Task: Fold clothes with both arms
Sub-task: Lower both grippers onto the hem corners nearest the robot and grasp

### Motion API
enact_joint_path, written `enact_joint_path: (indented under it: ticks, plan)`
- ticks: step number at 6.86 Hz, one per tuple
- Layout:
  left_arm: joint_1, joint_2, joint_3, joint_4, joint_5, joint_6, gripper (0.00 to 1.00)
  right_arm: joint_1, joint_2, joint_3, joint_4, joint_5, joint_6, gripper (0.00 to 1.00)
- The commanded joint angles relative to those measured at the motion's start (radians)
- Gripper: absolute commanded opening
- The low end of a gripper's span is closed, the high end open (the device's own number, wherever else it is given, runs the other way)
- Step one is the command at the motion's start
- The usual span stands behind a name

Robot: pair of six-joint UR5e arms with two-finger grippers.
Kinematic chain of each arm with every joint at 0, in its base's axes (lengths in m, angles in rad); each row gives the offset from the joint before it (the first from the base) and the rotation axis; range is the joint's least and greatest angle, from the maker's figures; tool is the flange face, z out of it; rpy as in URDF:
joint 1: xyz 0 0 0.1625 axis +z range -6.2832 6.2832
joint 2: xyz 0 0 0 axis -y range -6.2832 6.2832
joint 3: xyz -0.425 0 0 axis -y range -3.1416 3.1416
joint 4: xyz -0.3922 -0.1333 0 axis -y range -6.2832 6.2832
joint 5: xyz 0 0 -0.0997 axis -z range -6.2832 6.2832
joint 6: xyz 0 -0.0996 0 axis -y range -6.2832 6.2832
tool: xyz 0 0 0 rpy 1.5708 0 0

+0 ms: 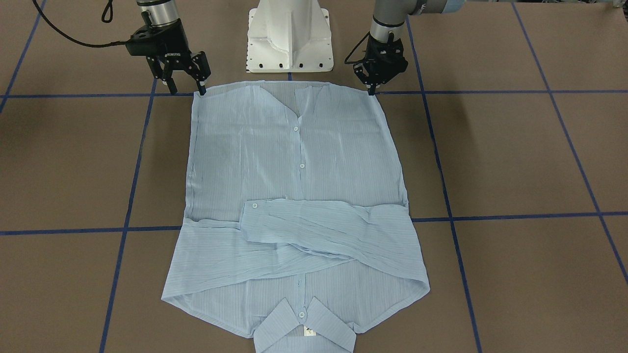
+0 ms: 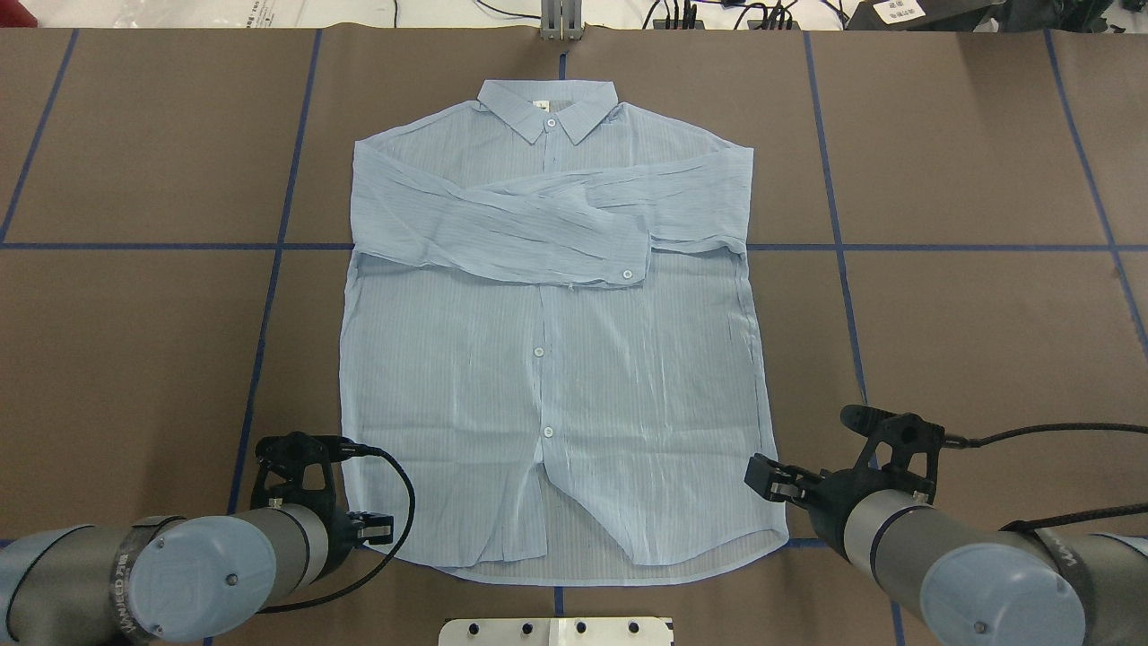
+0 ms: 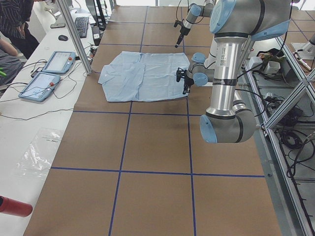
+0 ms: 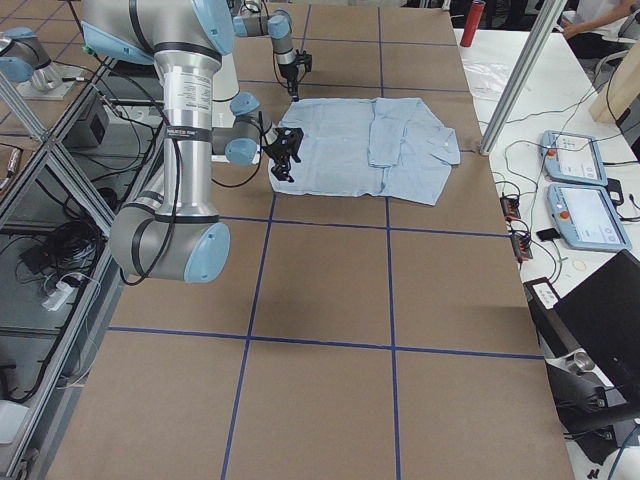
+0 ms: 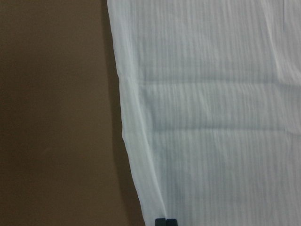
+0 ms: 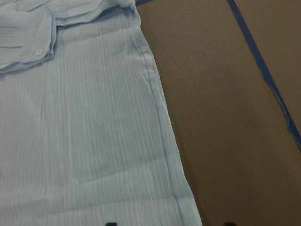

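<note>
The light blue striped shirt [image 1: 294, 196] lies flat and front up on the brown table, also in the overhead view [image 2: 552, 359]. Both sleeves are folded across the chest, the collar [image 1: 304, 331] is far from me, and the hem is near me. My left gripper [image 1: 372, 89] is shut, tips down at the hem's left corner; the left wrist view shows its closed tips [image 5: 165, 221] on the shirt's edge. My right gripper [image 1: 186, 88] is open, low at the other hem corner, its fingertips [image 6: 110, 224] just showing either side of the shirt's edge.
The white pedestal base [image 1: 289, 37] stands just behind the hem. Blue tape lines [image 1: 490, 217] grid the table. A black cable [image 1: 64, 34] trails from the right arm. Tablets [image 3: 59, 61] lie on the operators' bench beyond the collar side.
</note>
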Motion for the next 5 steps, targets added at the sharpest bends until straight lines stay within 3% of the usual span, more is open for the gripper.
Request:
enact_joint_path:
  ticks: [1,5]
  plan:
    - [0.000,0.002,-0.017,-0.001,0.034,-0.001,0.00,-0.049,-0.002,-0.050,0.003,-0.042,0.035,0.61]
    - [0.003,0.004,-0.017,-0.001,0.054,0.001,0.00,-0.107,-0.002,-0.090,0.003,-0.091,0.063,0.61]
